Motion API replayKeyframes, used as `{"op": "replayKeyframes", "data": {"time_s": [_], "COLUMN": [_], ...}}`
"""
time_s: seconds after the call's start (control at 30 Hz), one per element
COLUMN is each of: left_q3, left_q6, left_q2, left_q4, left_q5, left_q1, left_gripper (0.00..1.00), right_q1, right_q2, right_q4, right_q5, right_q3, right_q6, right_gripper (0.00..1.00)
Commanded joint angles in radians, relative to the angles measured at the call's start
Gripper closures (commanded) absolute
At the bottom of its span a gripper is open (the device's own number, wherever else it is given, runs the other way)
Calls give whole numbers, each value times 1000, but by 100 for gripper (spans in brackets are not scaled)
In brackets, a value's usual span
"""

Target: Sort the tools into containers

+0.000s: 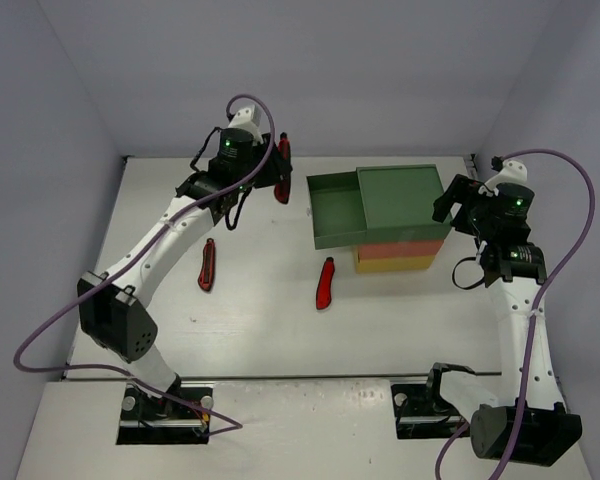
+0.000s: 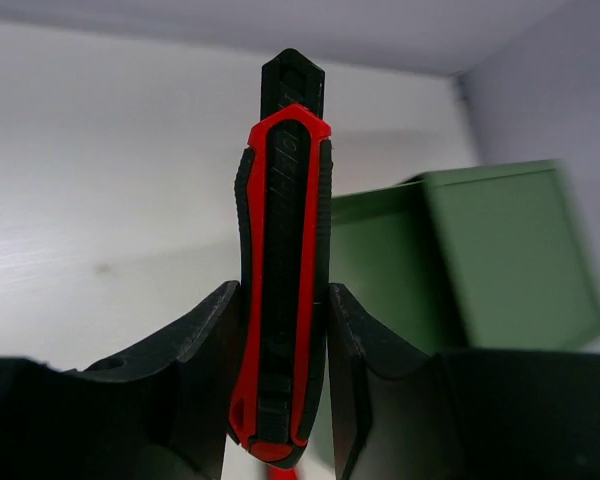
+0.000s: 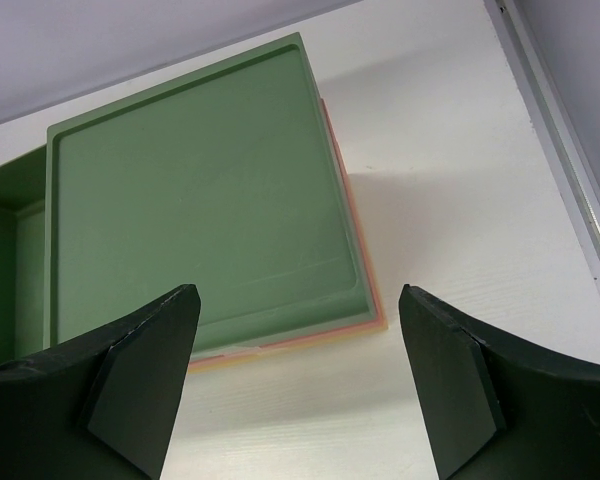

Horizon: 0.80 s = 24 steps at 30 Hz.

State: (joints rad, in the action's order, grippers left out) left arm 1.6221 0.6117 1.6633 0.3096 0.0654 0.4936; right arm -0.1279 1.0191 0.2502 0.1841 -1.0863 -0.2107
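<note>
My left gripper (image 1: 277,166) is shut on a red and black utility knife (image 1: 281,188) and holds it high above the table, left of the open green drawer (image 1: 335,212). In the left wrist view the knife (image 2: 283,250) stands upright between my fingers (image 2: 205,340), with the green unit (image 2: 480,260) behind it on the right. The stacked unit (image 1: 400,200) has a green top, a red-orange middle and a yellow bottom. A second red utility knife (image 1: 326,283) lies on the table in front of the drawer. My right gripper (image 1: 448,203) is open and empty beside the unit's right edge, over its green top (image 3: 200,190).
A red-handled tool (image 1: 207,264) lies on the table at the left, beside my left arm. The table's back edge and walls stand close behind the unit. A metal rail (image 3: 560,130) runs along the table's right edge.
</note>
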Motion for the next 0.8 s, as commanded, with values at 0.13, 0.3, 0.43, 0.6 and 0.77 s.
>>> {"op": "replayKeyframes", "data": {"time_s": [0.13,0.3,0.43,0.6,0.77], "left_q3": [116,122,94,78,61], "left_q6": [289,328,336,314,279], "left_q2": [40,90,96,98,85], "left_q4": [-235,-266,-274,-268,-249], "left_q5": [78,35,-3,-10,-18], "left_q1": [139,163,175,196,209], "left_gripper": [99,93,84,71,65], "right_q1": [14,15,18,21,21], "right_q2": [-12,-29,-43,-40,-43], "right_q4": [-52,-52,-52,-52,-52], "right_q5": [19,24,45,57,48], "right_q3": [-17,2,22,49,56], "right_q6": [-14,-16,-24,-19,-15], "right_gripper": [22,22,21,21,20]}}
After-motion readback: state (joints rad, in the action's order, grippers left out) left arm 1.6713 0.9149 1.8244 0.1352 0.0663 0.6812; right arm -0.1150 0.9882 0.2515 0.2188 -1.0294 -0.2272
